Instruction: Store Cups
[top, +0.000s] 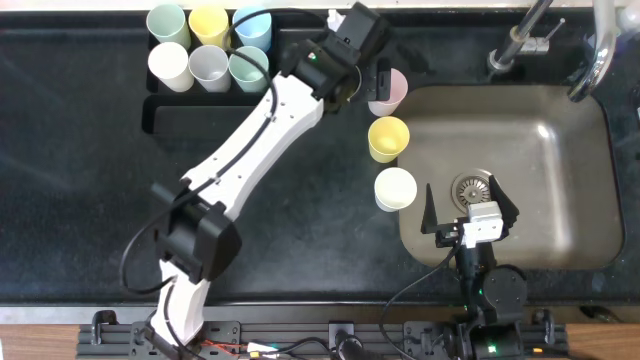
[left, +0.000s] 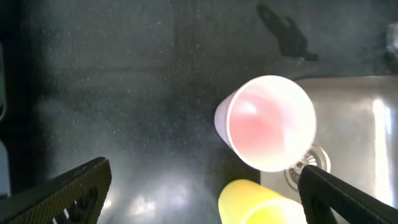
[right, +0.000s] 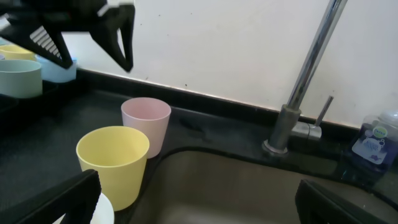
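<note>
Table (top: 90, 150): dark, speckled.
Left gripper (left: 205, 168): released, pink cup (left: 270, 124) below it.
Right gripper (top: 469, 205): released, sink (top: 560, 130) beneath.

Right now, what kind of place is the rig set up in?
Probably a kitchen counter: a stainless steel sink with a faucet, a dark speckled countertop, and plastic cups in a black rack.

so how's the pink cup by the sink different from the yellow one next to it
The pink cup is pale pink, the yellow cup yellow. The pink cup ends the row beside the sink; the yellow cup stands mid-row, between it and a white cup. The open left gripper is above the pink cup, not the yellow cup. Both stand upright, empty, alike in shape.
</note>
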